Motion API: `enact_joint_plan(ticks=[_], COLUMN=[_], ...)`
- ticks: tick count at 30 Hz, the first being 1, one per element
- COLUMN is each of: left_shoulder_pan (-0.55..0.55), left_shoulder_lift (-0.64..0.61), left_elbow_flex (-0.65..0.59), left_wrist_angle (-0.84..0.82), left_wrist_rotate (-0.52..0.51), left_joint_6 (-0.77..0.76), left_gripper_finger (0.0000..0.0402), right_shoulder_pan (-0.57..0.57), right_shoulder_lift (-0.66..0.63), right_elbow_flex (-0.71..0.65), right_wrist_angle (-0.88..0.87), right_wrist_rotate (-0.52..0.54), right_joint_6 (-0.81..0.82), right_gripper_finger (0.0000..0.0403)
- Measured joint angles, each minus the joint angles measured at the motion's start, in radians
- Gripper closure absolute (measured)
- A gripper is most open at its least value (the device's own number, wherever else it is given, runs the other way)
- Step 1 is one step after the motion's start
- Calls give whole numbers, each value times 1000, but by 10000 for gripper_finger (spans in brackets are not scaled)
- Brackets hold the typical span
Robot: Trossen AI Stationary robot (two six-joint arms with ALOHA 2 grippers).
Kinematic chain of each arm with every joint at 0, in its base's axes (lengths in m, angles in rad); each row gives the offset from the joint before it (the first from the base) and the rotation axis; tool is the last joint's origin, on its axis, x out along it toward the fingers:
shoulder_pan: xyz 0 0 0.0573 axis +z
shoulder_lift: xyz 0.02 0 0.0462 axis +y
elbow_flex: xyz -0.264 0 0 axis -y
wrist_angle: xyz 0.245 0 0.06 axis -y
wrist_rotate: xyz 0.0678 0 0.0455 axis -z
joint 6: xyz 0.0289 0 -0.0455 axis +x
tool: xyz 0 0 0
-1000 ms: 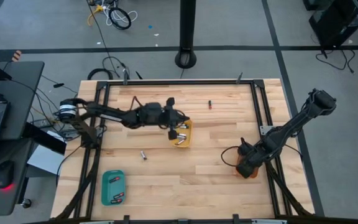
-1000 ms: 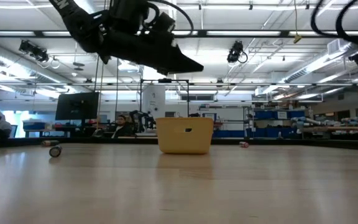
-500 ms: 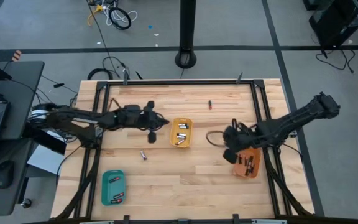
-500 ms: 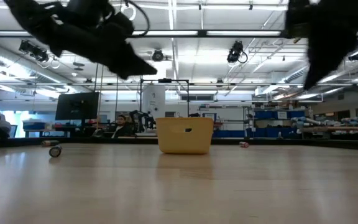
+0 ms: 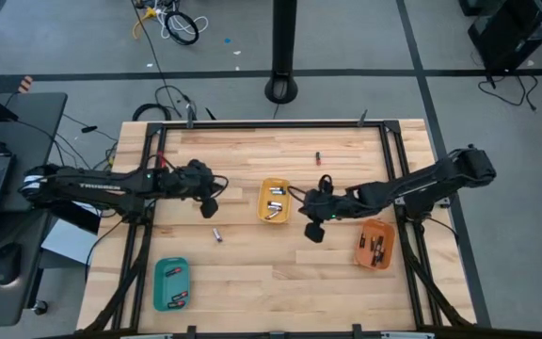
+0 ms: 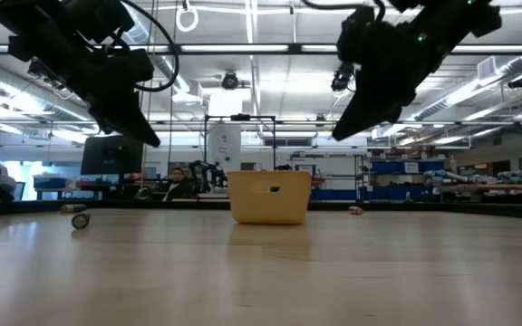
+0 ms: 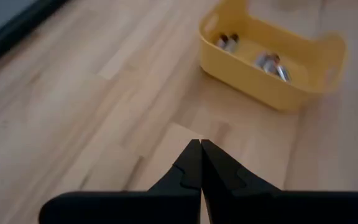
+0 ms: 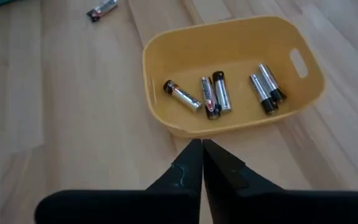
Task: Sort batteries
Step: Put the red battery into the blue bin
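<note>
High view: yellow tray (image 5: 263, 194) of batteries (image 8: 215, 94) sits between empty, closed left gripper (image 5: 209, 206) and right gripper (image 5: 312, 229); loose battery (image 5: 217, 234) lies nearer, teal tray (image 5: 170, 267) near-left.

We see a yellow tray (image 5: 274, 201) on the pale, striped-grain wooden table (image 5: 271, 273), an orange tray (image 5: 374, 244) at right and a teal tray (image 5: 170, 283) near left. The batteries (image 8: 215, 94) are silvery with dark ends (1 banded red); both arms are black.
</note>
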Motion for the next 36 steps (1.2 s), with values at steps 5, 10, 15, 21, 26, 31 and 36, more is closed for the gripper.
enact_joint_plan(ticks=[5, 10, 15, 21, 26, 31, 36], left_shoulder_pan=[-54, -127, -201, -261, -279, -284, -284], left_shoulder_lift=[27, 56, 89, 129, 154, 156, 156], left_elbow_flex=[0, 1, 1, 1, 1, 1, 1], left_wrist_angle=[-22, -10, -14, 22, 58, 55, 57], left_wrist_rotate=[27, 28, 9, -34, -43, -43, -43], left_joint_6=[51, 53, 53, 52, 53, 51, 51], left_gripper_finger=[394, 394, 394, 394, 394, 394, 394], right_shoulder_pan=[-4, -51, -148, -271, -337, -380, -409], right_shoulder_lift=[49, 29, -10, -13, -13, -13, -13], right_elbow_flex=[-1, -1, -1, -1, -1, -1, -1], right_wrist_angle=[19, 5, -63, -109, -113, -144, -154], right_wrist_rotate=[-1, 30, 83, 110, 136, 194, 210], right_joint_6=[0, 8, 60, 114, 113, 113, 113], right_gripper_finger=[375, 390, 379, 346, 326, 308, 293])
